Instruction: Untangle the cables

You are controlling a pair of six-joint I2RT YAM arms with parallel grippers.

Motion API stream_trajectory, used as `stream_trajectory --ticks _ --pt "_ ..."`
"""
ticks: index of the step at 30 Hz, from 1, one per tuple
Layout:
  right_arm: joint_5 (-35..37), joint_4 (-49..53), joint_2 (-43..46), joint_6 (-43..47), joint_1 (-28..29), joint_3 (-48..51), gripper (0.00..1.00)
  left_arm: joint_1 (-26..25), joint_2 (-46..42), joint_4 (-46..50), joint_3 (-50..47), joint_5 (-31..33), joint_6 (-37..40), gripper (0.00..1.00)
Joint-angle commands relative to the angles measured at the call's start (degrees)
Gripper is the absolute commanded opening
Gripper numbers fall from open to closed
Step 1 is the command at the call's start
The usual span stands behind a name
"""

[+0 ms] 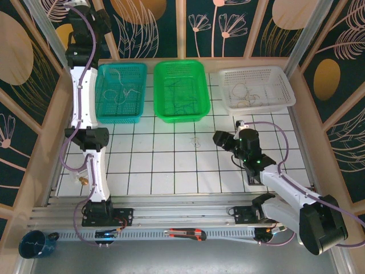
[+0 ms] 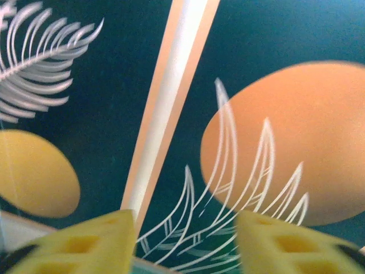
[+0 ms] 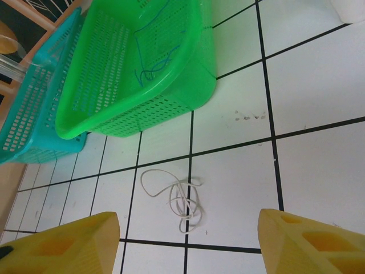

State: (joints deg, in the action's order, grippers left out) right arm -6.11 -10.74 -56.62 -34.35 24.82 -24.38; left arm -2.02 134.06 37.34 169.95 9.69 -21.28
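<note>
A thin white cable (image 3: pixel 179 200) lies in a small tangle of loops on the gridded table (image 3: pixel 319 97), near the middle (image 1: pixel 195 141). My right gripper (image 3: pixel 188 231) hovers just in front of it, open, its yellow fingers wide apart with nothing between them; from above it (image 1: pixel 219 138) sits right of the tangle. More cables lie in the baskets: white ones (image 1: pixel 122 91), dark blue ones (image 3: pixel 151 65) and pale ones (image 1: pixel 245 96). My left arm (image 1: pixel 82 85) reaches up high at the back left. My left gripper (image 2: pixel 185 231) faces the patterned wall, open and empty.
Three baskets stand in a row at the back: teal (image 1: pixel 108 111), green (image 1: pixel 204 91), white (image 1: pixel 285 85). A box cutter (image 1: pixel 185 234) lies on the front rail and a blue cup (image 1: pixel 34 244) sits at the near left corner. Patterned walls enclose the table.
</note>
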Motion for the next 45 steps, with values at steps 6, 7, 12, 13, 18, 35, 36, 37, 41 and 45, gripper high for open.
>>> stream_trajectory --ticks 6,7,12,13,18,35,36,37,41,45 --pt "-0.8 1.4 1.5 1.9 -0.5 -1.8 0.65 0.2 -0.6 5.4 2.4 3.5 -0.6 0.97" --pt "-1.0 1.3 1.3 2.0 -0.5 -1.9 0.65 0.2 -0.9 5.9 2.4 3.5 -0.9 0.99" --pt "-2.9 1.0 -2.0 3.3 -0.3 -3.4 0.65 0.2 -2.5 10.3 2.5 1.8 -3.5 0.99" --pt "-3.2 1.0 -3.0 3.7 -0.3 -3.8 0.65 0.2 -2.7 11.5 2.5 1.0 -4.0 0.99" --pt "-5.5 1.2 -9.7 6.3 -0.1 -6.5 0.65 0.1 -3.4 20.2 2.5 -2.6 -4.7 0.99" --pt "-0.9 5.1 -30.0 13.4 10.4 -20.9 0.65 -7.4 -12.0 31.2 2.4 -5.0 -3.8 0.99" --pt "-0.1 5.4 -30.8 13.4 10.6 -21.4 0.65 -7.7 -12.6 31.9 2.4 -5.2 -3.9 0.99" --pt "0.5 5.5 -31.4 13.5 10.8 -21.8 0.65 -7.8 -13.2 32.4 2.5 -5.4 -4.0 0.99" --pt "2.1 5.8 -33.9 13.5 11.2 -22.8 0.65 -8.2 -16.5 33.6 2.4 -6.2 -4.2 0.99" --pt "2.2 5.4 -35.9 13.7 11.6 -23.5 0.65 -8.1 -20.7 33.7 -0.4 -7.8 -4.4 0.99"
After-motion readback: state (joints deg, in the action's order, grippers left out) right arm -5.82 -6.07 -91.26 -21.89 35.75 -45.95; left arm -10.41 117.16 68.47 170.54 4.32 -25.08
